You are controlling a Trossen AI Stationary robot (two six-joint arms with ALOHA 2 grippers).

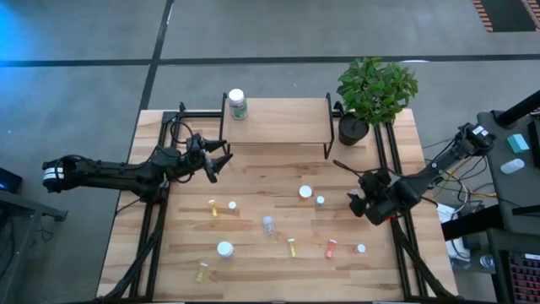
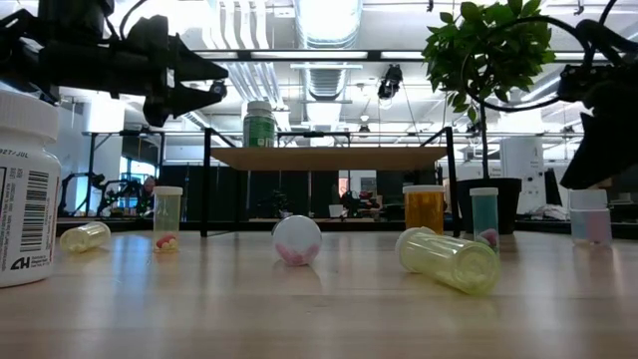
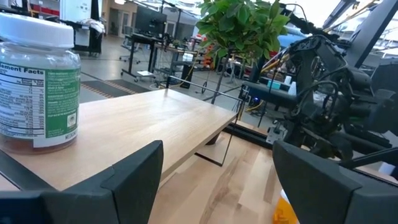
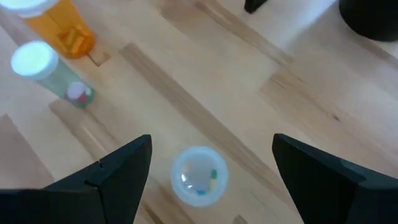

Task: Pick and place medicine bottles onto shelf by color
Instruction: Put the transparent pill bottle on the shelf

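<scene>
High view shows the shelf (image 1: 283, 120) at the far edge of the desk (image 1: 278, 279), with one green-labelled bottle (image 1: 238, 104) standing upright on its left end. That bottle is alone on the board, so sorting by color appears barely begun.

The left gripper (image 1: 218, 158) hovers just off the shelf's left front corner, jaws spread and holding nothing. Its position beside the green-labelled bottle suggests a release point at that end of the board.

The right gripper (image 1: 364, 205) hangs over the desk in front of the shelf's right end, below the potted plant (image 1: 375, 89). Its jaws are spread wide and empty. In the right wrist view a clear white-capped vial (image 4: 199, 176) lies between the two fingers, probably the next pick; a greenish vial (image 4: 53, 74) and an orange bottle (image 4: 59, 28) stand farther off.

The remaining medicine bottles (image 1: 268, 225) are scattered on the desk in front of the shelf, some upright, some on their sides.

Contents of the small vials are hard to make out from above. The orange bottle is cut off at the right wrist view's edge.
</scene>
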